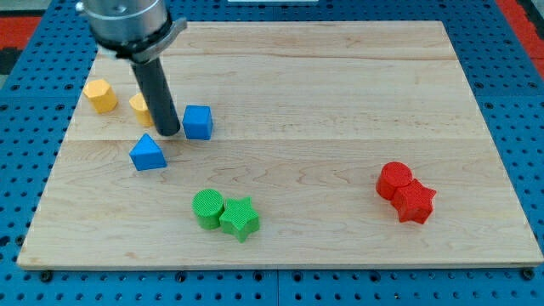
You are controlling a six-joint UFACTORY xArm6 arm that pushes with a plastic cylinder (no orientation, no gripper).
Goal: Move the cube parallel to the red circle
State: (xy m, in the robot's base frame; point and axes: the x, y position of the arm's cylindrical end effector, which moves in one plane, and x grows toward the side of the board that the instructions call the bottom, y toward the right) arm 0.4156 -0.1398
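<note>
The blue cube (197, 121) sits just to the view's right of my tip (167, 133), close enough that I cannot tell whether they are touching or a sliver apart. My end effector is only a plain dark rod, with nothing to open or close and holding nothing; it stands upright with its lower end on the surface (340, 85), on the cube's left side.

The red circle (395, 179) lies well away from my tip, far toward the view's right and lower down, touching the red star (415, 202) just below it. The cube is higher in the view than the circle and far to its left, so I judge the task barely begun: nearly all the travel is left, and the cube must go down and probably right to sit level with the circle.

Just below and slightly left of my tip is the blue triangular block (147, 153). Just to the tip's left, partly hidden behind the rod, is a yellow block (140, 107) whose shape I cannot make out, and further left a yellow hexagonal block (100, 95). Lower and to the right of the tip, the green circle (207, 208) and green star (240, 218) touch each other; they could get in the way of a low path.
</note>
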